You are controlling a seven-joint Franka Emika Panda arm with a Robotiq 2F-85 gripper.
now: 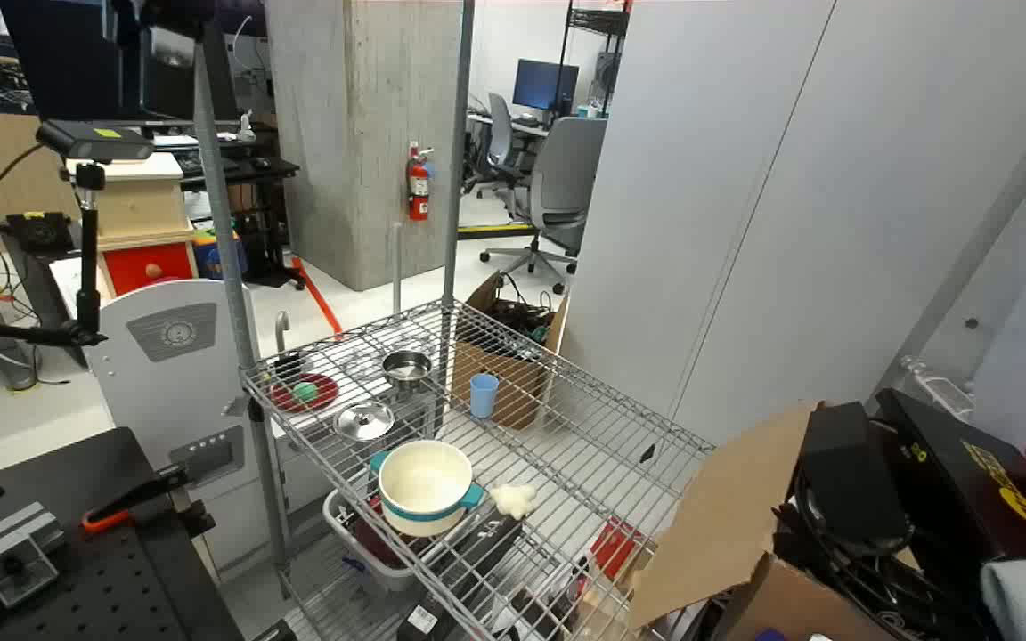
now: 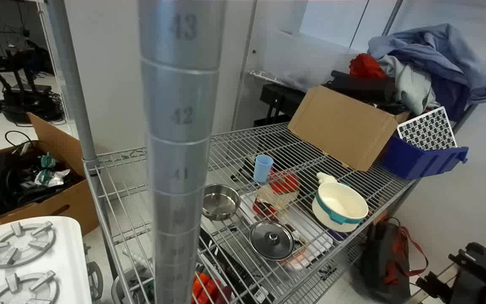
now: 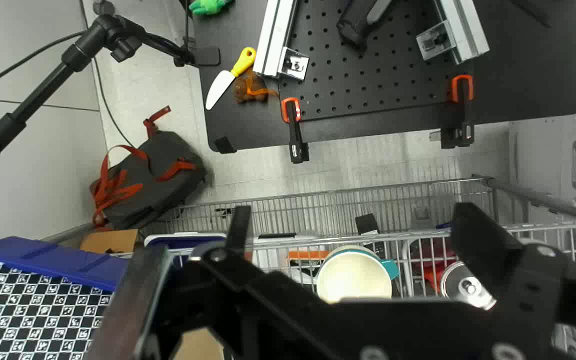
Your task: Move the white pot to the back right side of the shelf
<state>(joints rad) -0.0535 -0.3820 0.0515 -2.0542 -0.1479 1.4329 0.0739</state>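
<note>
The white pot (image 1: 425,487), cream with a teal band and teal handles, stands upright on the wire shelf (image 1: 580,378), close to its long edge on the black table's side. It also stands there in an exterior view (image 2: 342,202), on the shelf (image 2: 247,131). In the wrist view my gripper (image 3: 355,219) is open and empty, its dark fingers wide apart. The pot (image 3: 355,275) shows between and beyond the fingers, apart from them; its lower part is hidden by the gripper body. I cannot make out the gripper in either exterior view.
On the shelf are a blue cup (image 1: 483,395), steel pan (image 1: 406,367), metal lid (image 1: 364,420) and small cream piece (image 1: 513,500) beside the pot. A cardboard box (image 2: 340,126) and blue bin (image 2: 420,158) occupy one end. Posts (image 1: 228,223) rise at the corners.
</note>
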